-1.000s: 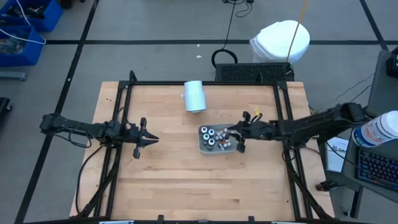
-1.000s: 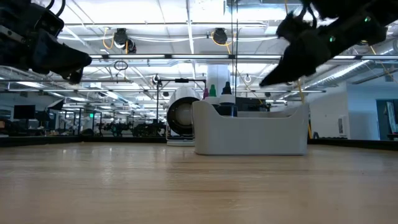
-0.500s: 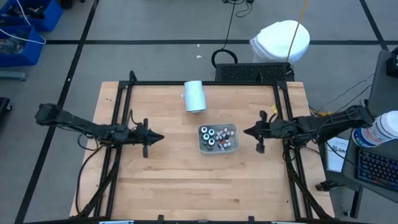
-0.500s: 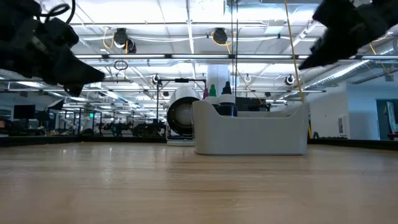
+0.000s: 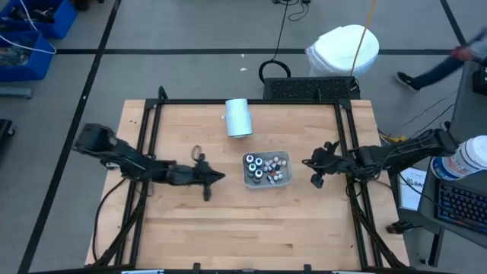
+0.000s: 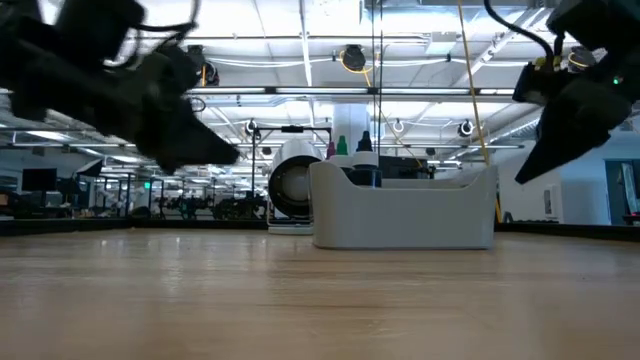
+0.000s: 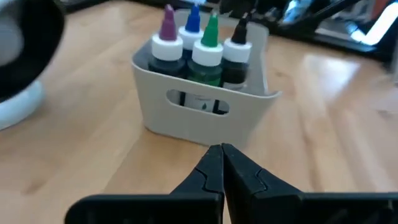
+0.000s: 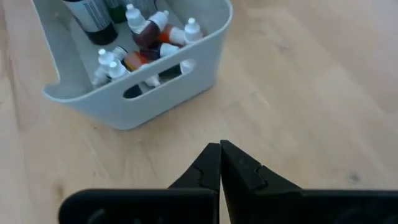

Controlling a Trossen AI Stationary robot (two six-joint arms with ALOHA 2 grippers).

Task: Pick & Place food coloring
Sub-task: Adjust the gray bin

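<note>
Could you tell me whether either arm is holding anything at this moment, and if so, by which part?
Nothing is held. The left tool and the right tool are both shut and empty, each beside the grey tray of food coloring bottles.

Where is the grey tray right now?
In the high view, the grey tray sits near the table's middle, between the left gripper and right gripper, below the white cylinder.

Both tools (image 7: pixel 221 163) (image 8: pixel 219 163) closed, empty.

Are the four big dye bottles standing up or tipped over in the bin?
Upright. In the left wrist view the four bottles stand side by side in the bin, coloured tips pointing up.
</note>
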